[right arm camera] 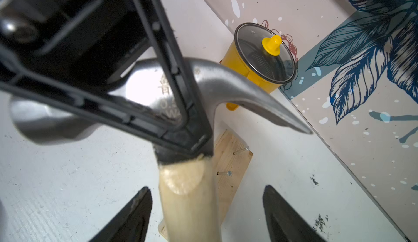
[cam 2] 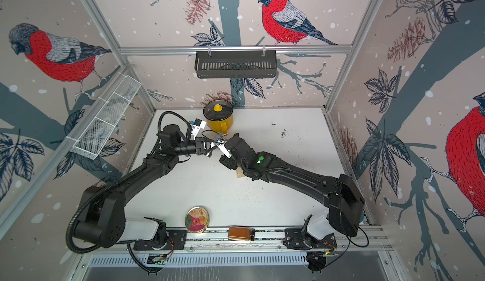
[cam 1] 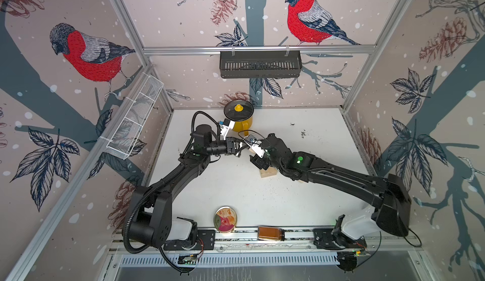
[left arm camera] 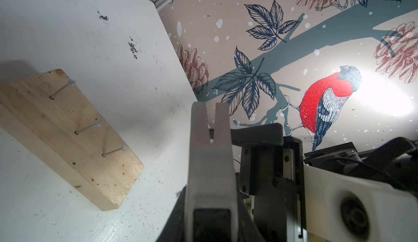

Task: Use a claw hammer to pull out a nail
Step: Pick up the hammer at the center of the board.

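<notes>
Centre of the table [cam 1: 301,201]: both arms meet over a pale wooden block [left arm camera: 67,134].

The claw hammer [right arm camera: 226,82] is held off the table. Its steel head is gripped by the left gripper [cam 1: 237,147], whose black finger frame crosses the head in the right wrist view. The wooden handle runs down between the fingers [right arm camera: 135,213] of the right gripper [right arm camera: 208,207]. These stand wide apart, with a gap on either side of the handle.

In the left wrist view the forked claw points away from the camera. It is well apart from the three nails [left arm camera: 88,127], which stand partly driven and leaning in a row along the block.

Obstructions: in both top views the right arm's wrist covers most of the block, leaving only one corner [cam 1: 267,173] showing, and the grippers hide nearly all of the hammer. In the right wrist view the handle hides part of the block.

Surroundings:
- A yellow pot [cam 1: 238,117] with a glass lid stands at the far edge, just behind the grippers.
- A round tin [cam 1: 225,219] and a brown jar [cam 1: 270,233] lie at the near edge.
- A black basket [cam 1: 259,64] hangs on the back rail.
- A white mesh basket [cam 1: 133,122] hangs on the side rail.
</notes>
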